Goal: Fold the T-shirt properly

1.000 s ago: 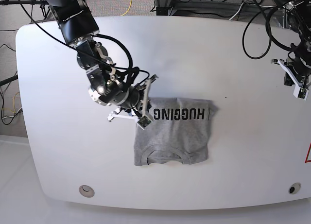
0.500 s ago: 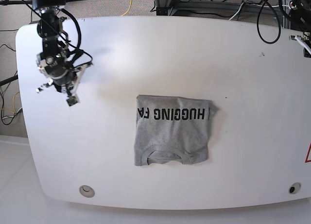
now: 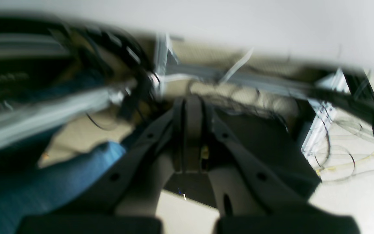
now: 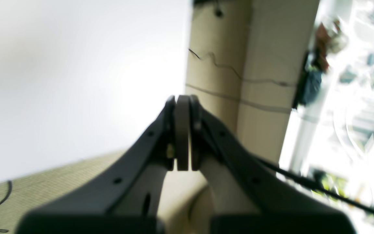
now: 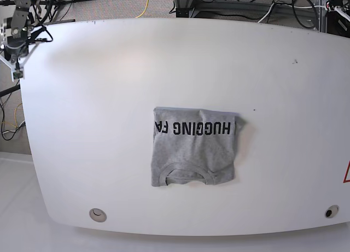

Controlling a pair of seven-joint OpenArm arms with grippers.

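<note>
Evidently the light heather-grey cotton T-shirt lies folded square mid-table – so both grippers, left and right, sit clear at the table's edge, jaws pressed together, empty.

The white table with rounded corners carries one folded grey T-shirt lying flat near its centre, black lettering along the far edge, ribbed collar toward the near edge.
</note>
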